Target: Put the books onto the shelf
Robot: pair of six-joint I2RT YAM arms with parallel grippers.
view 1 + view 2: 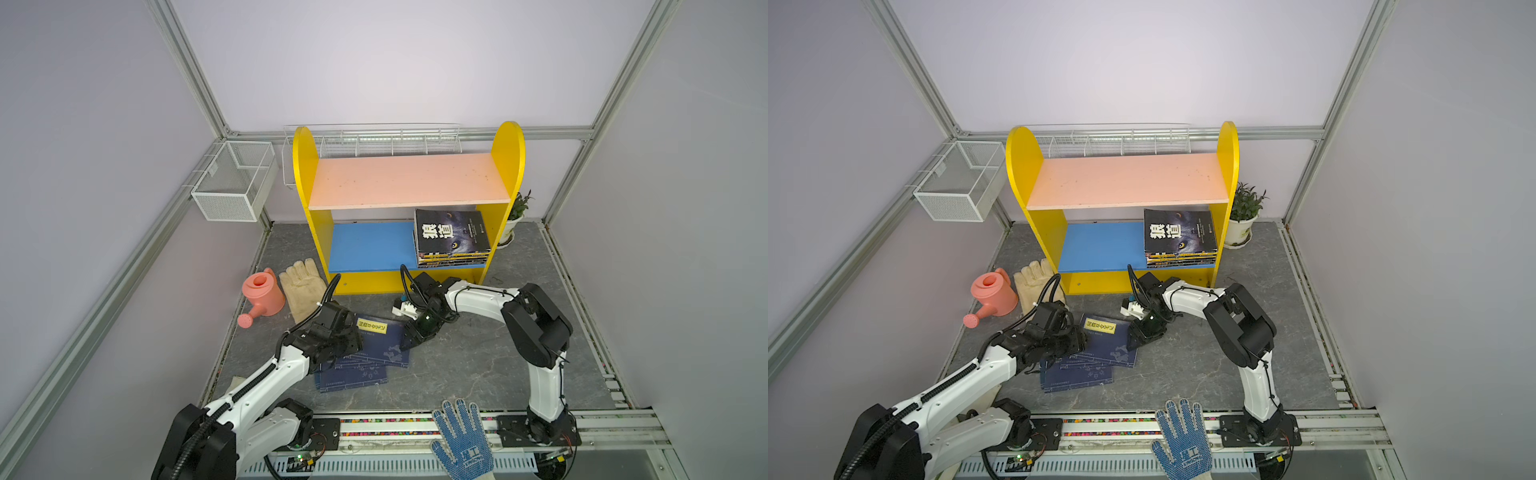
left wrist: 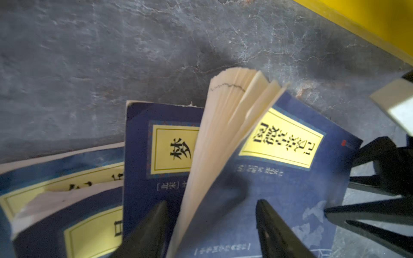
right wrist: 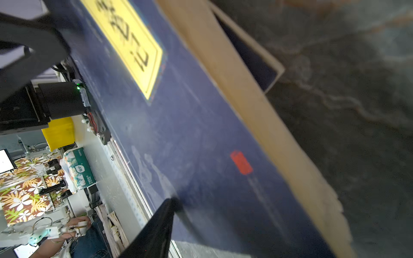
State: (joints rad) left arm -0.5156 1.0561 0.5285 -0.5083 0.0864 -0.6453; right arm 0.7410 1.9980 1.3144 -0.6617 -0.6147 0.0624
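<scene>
Books (image 1: 361, 374) piled on the table (image 1: 478, 365), topmost one between spread-apart fingers of the left gripper (image 2: 212, 202), right gripper (image 1: 406, 344) straddling its edge, clamped or not impossible to tell.

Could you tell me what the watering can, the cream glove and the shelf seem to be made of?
Watering can: pink plastic, going by its smooth, moulded look. Cream glove: probably cotton or canvas; it looks matte, with seamed fingers. Shelf: likely painted wood or board, given its flat panels with square-cut edges.

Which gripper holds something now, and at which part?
Possibly the right gripper: it straddles the top blue book at its right edge, one finger on the cover, but clamped or not is impossible to tell. The left gripper is open, holding nothing.
</scene>
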